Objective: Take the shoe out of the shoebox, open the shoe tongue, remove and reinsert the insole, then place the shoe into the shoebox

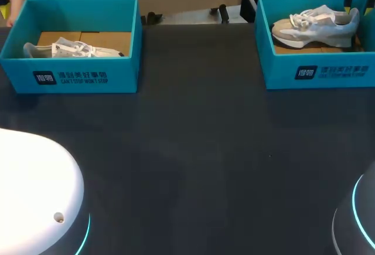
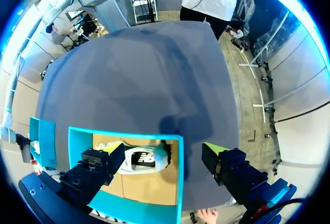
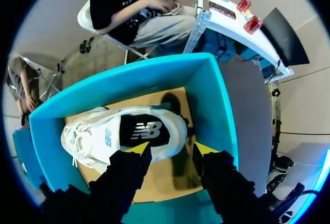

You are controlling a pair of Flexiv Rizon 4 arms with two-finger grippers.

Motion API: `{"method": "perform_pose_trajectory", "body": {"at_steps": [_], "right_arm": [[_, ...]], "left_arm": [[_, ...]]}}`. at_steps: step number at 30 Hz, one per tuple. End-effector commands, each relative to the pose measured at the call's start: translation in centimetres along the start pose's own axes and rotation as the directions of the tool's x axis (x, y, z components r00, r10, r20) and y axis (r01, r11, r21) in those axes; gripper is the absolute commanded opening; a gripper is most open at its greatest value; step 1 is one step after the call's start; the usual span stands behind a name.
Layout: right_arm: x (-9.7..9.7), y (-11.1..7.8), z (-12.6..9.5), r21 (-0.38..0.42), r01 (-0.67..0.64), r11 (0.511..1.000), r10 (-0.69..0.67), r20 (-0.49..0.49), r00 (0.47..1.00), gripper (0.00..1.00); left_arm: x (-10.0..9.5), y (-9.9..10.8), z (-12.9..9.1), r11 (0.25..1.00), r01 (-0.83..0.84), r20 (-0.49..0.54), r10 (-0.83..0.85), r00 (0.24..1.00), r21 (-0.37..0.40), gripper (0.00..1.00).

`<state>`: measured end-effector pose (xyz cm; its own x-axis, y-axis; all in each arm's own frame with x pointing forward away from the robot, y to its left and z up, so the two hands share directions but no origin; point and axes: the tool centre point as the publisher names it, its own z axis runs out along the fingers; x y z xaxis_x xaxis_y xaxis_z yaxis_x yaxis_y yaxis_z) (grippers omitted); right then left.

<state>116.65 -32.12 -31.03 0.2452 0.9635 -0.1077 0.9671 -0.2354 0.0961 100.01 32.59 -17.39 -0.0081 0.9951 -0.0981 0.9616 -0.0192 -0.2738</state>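
Note:
Two teal shoeboxes stand at the table's far edge. In the right shoebox [image 1: 316, 70] [image 3: 211, 100] a white and grey shoe [image 1: 316, 23] [image 3: 124, 136] stands upright on its sole, heel toward the far right corner. My right gripper [image 3: 172, 149] hangs just above that heel, its fingers apart; one yellow tip is over the heel collar, the other over bare cardboard behind the heel. The left shoebox [image 1: 70, 73] [image 2: 124, 133] holds a second white shoe [image 1: 73, 50] [image 2: 142, 159] standing on its sole. My left gripper [image 2: 162, 154] hovers high above it, wide open and empty.
The dark table [image 1: 193, 149] stretches between and in front of the two boxes. My arms' white bases sit at the near left corner [image 1: 35, 196] and the near right corner [image 1: 360, 220].

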Motion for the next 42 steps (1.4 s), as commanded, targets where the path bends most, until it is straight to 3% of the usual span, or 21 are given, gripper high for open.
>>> {"method": "perform_pose_trajectory", "body": {"at_steps": [1, 20, 23, 33, 36, 42], "right_arm": [[0.1, 1.0, 0.8, 0.121, 0.004, 0.993, -0.005, 0.007, 1.0, 0.5], [-0.5, 2.2, 3.8, 0.152, 0.011, 0.988, -0.017, 0.034, 0.999, 0.51], [-0.6, 2.3, 4.5, 0.154, 0.014, 0.988, -0.019, 0.032, 0.999, 0.56], [-1.2, 2.1, 6.1, 0.147, 0.019, 0.989, -0.03, 0.075, 0.997, 0.55], [-1.2, 2.0, 7.1, 0.149, 0.029, 0.988, -0.04, 0.07, 0.997, 0.61], [-1.3, 1.8, 7.9, 0.17, 0.047, 0.984, -0.061, 0.079, 0.995, 0.39]], "left_arm": [[0.0, -0.1, 0.0, 1.0, -0.001, -0.002, 0.001, 1.0, -0.001, 1.0], [0.0, -0.1, 0.0, 1.0, -0.001, -0.002, 0.001, 1.0, -0.001, 1.0], [0.0, -0.1, 0.0, 1.0, -0.001, -0.002, 0.001, 1.0, -0.001, 1.0], [0.0, -0.1, 0.0, 1.0, -0.001, -0.002, 0.001, 1.0, -0.001, 1.0], [0.0, -0.1, 0.0, 1.0, -0.001, -0.002, 0.001, 1.0, -0.001, 1.0], [0.0, -0.1, 0.0, 1.0, -0.001, -0.002, 0.001, 1.0, -0.001, 1.0]]}}
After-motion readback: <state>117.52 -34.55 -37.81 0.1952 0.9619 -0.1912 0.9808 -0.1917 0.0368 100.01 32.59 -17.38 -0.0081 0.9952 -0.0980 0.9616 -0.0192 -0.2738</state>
